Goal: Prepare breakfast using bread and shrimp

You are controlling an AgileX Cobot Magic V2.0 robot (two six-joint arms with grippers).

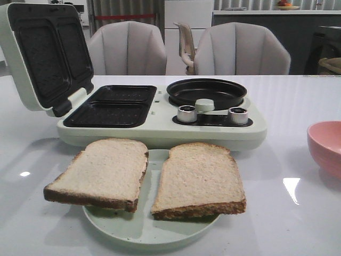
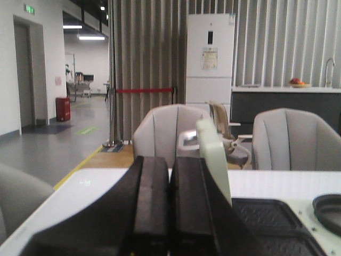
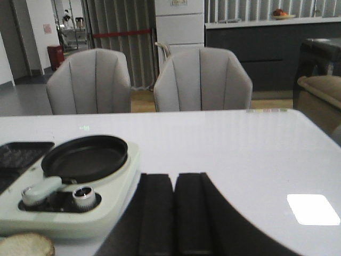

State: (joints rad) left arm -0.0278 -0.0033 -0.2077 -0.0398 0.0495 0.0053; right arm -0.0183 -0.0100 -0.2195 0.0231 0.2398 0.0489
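**Front view: two bread slices on a plate before an open sandwich maker**

Front view shows a white worktop with a pale green plate at its near edge. Two slices of bread lie flat on it, side by side and nearly touching: the left slice overhangs the plate's left rim, the right slice sits beside it. Just behind the plate stands a pale green sandwich maker with its lid tilted up and back on the left, its two dark grill plates bare. On the appliance's right half is a round black pan with two silver knobs in front of it. A pink bowl sits at the worktop's right edge, partly cut off; its contents cannot be seen, and no shrimp shows in any view.

In the left wrist view, the left gripper has its black fingers pressed together with nothing between them, just beside the raised lid. In the right wrist view, the right gripper is likewise closed and holds nothing, near the pan's side of the appliance.
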